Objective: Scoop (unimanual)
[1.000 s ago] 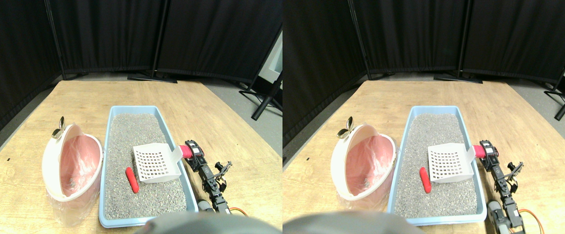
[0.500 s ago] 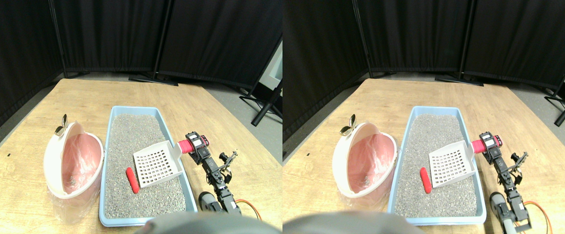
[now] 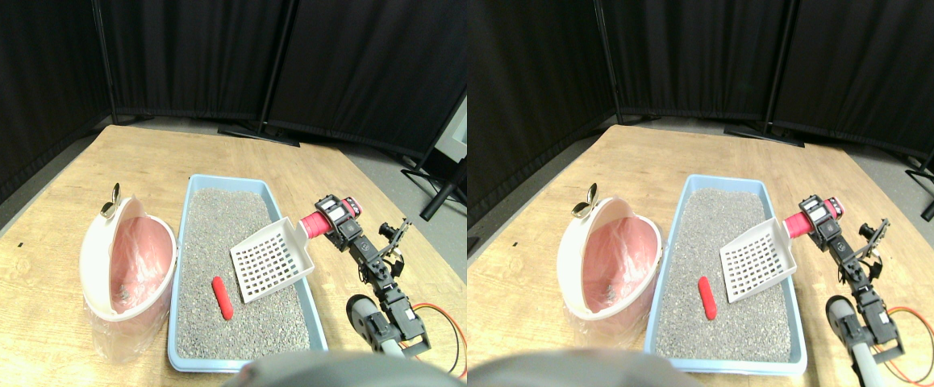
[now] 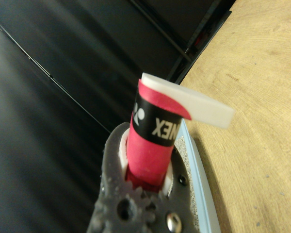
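Gripper: the right gripper (image 3: 336, 219) was clamped on the scoop's red wrapped handle (image 3: 315, 225); in the wrist view the jaws closed round the handle (image 4: 150, 145).
Scoop: the white slotted scoop (image 3: 272, 260) was tilted, its handle end raised, above the litter at the tray's right side.
Tray: the blue tray (image 3: 186, 242), filled with grey litter (image 3: 225, 218), lay on the wooden table (image 3: 47, 201).
Red piece: a small red piece (image 3: 223, 297) lay on the litter, just beside the scoop's lower edge, apart from it.
Bin: a white bin (image 3: 124, 266) with a pink liner stood touching the tray's left wall.
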You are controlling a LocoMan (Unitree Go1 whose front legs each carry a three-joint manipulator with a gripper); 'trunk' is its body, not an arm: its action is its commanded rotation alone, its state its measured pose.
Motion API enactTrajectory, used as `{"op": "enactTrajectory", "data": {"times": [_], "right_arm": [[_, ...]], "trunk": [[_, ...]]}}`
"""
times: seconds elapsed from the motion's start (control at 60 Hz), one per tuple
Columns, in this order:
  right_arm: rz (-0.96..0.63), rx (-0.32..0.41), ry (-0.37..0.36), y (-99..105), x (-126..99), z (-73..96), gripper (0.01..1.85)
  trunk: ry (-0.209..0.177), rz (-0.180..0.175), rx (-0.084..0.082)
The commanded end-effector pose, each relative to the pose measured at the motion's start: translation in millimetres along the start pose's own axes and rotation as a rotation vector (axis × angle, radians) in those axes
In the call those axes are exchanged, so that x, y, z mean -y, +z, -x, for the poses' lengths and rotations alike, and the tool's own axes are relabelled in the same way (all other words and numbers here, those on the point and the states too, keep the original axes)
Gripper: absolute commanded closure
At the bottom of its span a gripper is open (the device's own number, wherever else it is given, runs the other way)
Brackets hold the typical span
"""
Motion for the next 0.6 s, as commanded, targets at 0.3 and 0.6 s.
{"op": "enactTrajectory", "data": {"times": [0.3, 0.6], "right_arm": [[0.104, 0.067, 0.100, 31, -3, -6.1, 1.81], [0.194, 0.081, 0.173, 39, 2, -11.6, 1.81]], "trunk": [[0.079, 0.064, -0.023], [0.116, 0.104, -0.026]]}}
